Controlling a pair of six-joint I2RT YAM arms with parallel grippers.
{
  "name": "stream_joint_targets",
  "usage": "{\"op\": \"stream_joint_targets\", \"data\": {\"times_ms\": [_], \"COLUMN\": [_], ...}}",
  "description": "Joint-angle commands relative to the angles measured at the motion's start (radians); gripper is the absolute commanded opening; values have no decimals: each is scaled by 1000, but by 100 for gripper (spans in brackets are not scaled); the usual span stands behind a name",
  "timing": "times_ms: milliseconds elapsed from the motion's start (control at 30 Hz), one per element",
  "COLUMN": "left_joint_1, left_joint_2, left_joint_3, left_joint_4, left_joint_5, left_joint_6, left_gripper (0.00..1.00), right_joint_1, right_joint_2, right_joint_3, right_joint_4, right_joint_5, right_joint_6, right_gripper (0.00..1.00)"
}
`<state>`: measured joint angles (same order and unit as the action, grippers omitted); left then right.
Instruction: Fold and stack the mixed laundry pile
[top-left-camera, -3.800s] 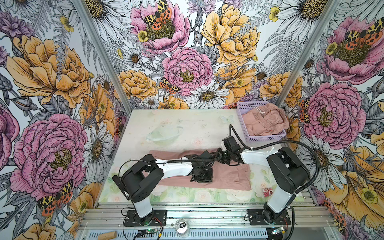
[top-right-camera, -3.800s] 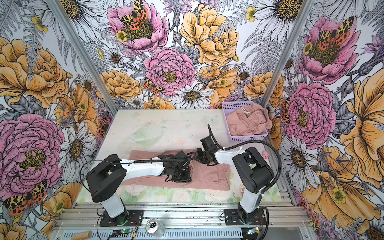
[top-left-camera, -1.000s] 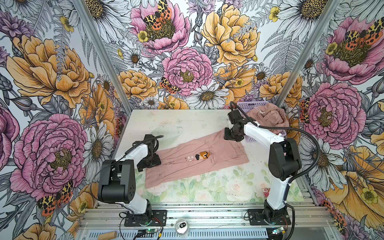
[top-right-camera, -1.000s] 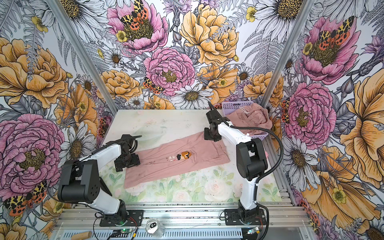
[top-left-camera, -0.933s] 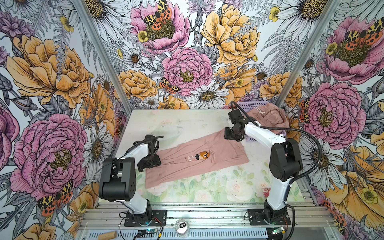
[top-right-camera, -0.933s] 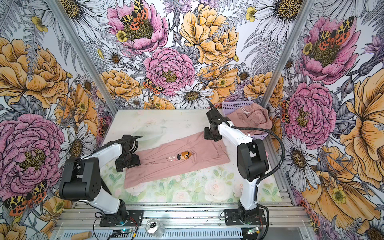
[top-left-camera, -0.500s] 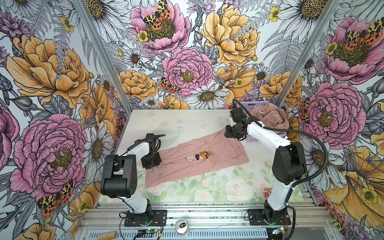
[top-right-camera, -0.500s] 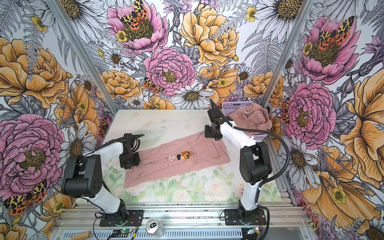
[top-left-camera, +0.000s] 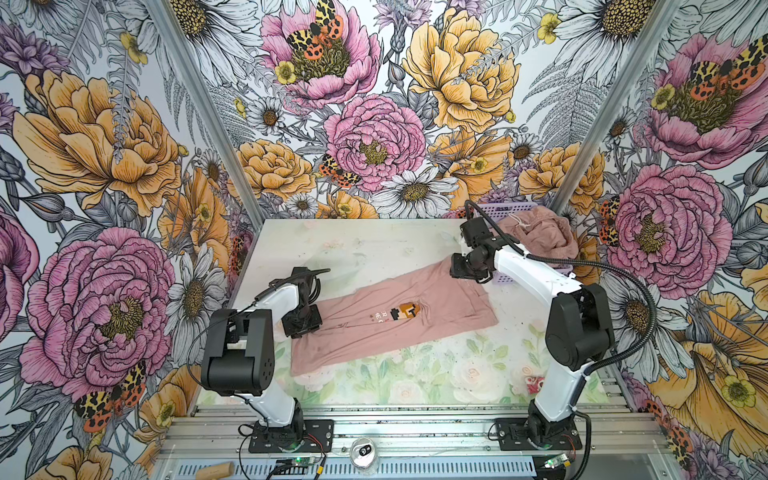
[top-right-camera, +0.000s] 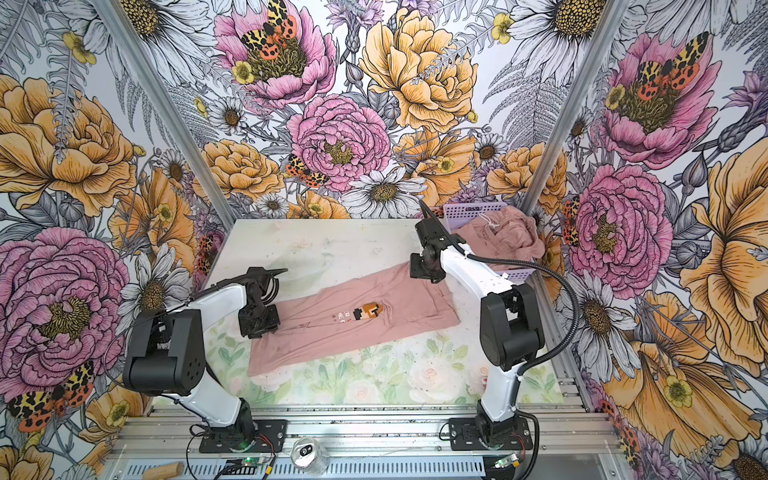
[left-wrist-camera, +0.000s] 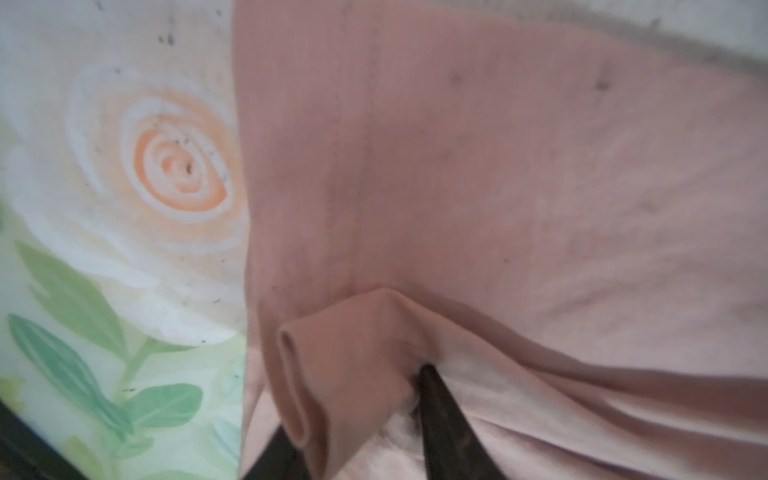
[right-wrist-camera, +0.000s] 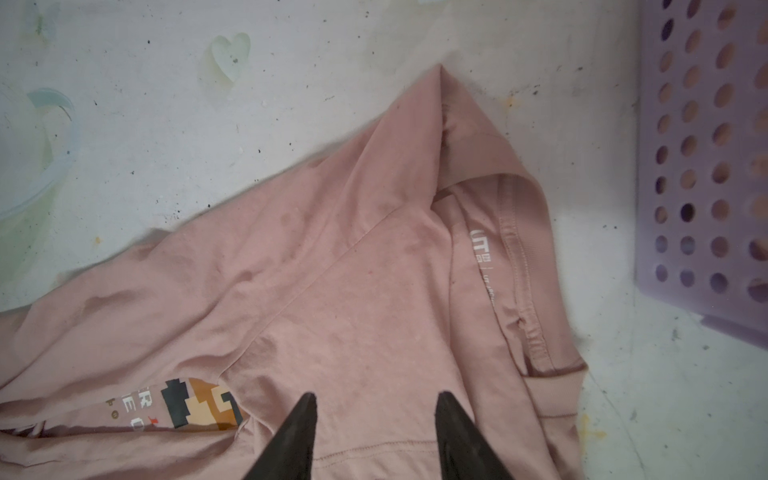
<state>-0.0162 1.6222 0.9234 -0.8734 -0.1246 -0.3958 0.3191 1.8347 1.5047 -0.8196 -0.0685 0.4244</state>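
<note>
The T-shirt (top-left-camera: 395, 320) lies spread in a long slanting strip across the middle of the table (top-left-camera: 374, 249) in both top views, its lower end toward the left and its collar end up toward the right. It looks thin, light and limp. It will likely sag and crease wherever it is lifted, and it may drag on the table rather than slide cleanly. The doubled hem, the collar band and the shoulder seams look like the firmest places to take hold of it.

At the left end of the strip, the left gripper (top-left-camera: 301, 326) sits on the shirt's edge. Its wrist view shows what the top views hide: a raised fold of the hem bunched between the dark fingers (left-wrist-camera: 440, 415), which still stand apart.

The right gripper (top-left-camera: 461, 270) hangs over the collar end, right of centre. Its wrist view shows the fingers (right-wrist-camera: 449, 419) standing apart with the shirt flat beneath them and nothing between them. That view also shows the white collar label (right-wrist-camera: 480, 245) and the pixel print (right-wrist-camera: 199, 401) half tucked under a fold.

The top views take in the lilac basket (top-left-camera: 511, 206) in the table's upper right corner, with another pink garment (top-left-camera: 540, 237) heaped in it.
</note>
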Motion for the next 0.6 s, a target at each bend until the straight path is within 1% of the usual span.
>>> {"op": "stream_joint_targets", "data": {"times_ms": [0, 33, 133, 233, 333, 567], "left_joint_1": [16, 21, 25, 23, 16, 30], "left_joint_2": [-44, -80, -166, -193, -181, -187], "left_joint_3": [-21, -14, 21, 67, 94, 94], "left_joint_4": [-54, -65, -83, -93, -93, -90], "left_joint_5": [-72, -72, -59, -30, -15, -6], "left_joint_6": [-50, -56, -61, -60, -66, -59], "left_gripper": [58, 63, 71, 77, 80, 85], "right_joint_1": [-8, -11, -16, -16, -12, 30], "right_joint_2": [-34, -22, 23, 92, 182, 379], "right_joint_3": [-29, -40, -49, -19, 48, 207], "right_joint_4": [7, 6, 11, 32, 41, 35], "right_joint_5": [1, 3, 26, 36, 40, 34], "right_joint_6": [-5, 1, 17, 26, 33, 32], "right_gripper": [49, 49, 51, 55, 57, 55]}}
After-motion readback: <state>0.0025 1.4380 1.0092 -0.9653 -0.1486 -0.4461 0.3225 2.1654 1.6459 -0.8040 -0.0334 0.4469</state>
